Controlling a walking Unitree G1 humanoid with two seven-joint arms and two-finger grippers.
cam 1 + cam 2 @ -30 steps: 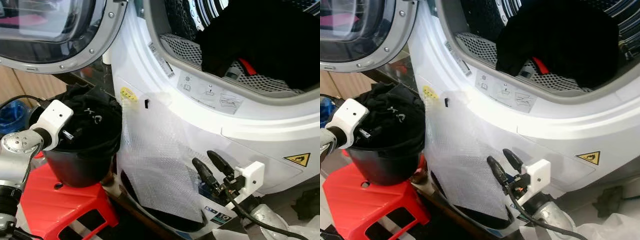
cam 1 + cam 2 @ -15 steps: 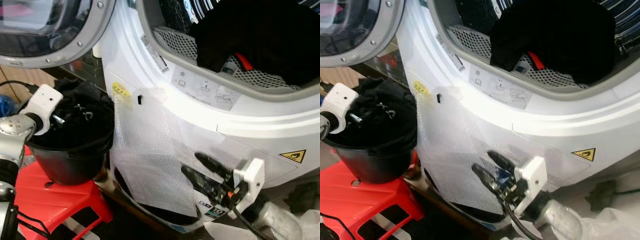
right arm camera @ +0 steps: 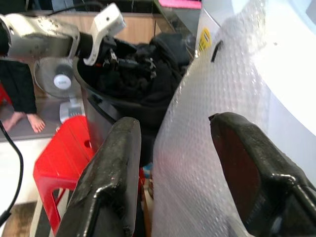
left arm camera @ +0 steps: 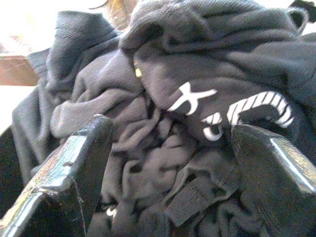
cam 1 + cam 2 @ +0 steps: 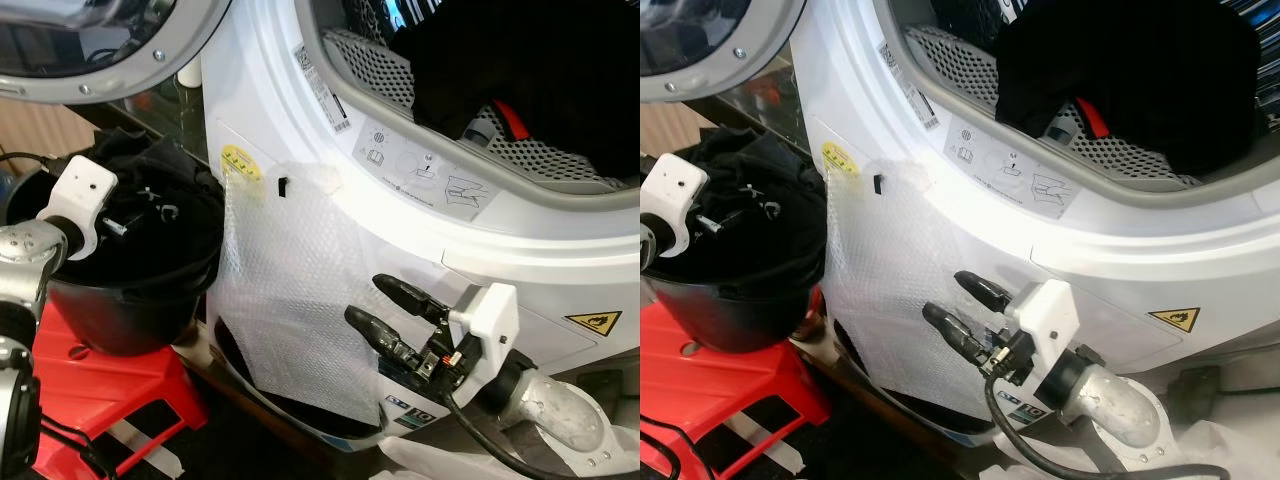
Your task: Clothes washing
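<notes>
Left end effector (image 4: 168,163), fingers spread wide, hovers over the crumpled dark clothes (image 5: 150,215) in the black plastic bucket (image 5: 120,310) at 9 o'clock, not yet gripping. Right end effector (image 5: 385,305), open and empty, has swung toward the white front-loading washing machine (image 5: 400,220); loading continues.

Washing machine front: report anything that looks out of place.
A sheet of bubble wrap is stuck over the lower front of the washing machine, hanging askew below the yellow sticker. The right gripper hovers open just in front of it.
</notes>
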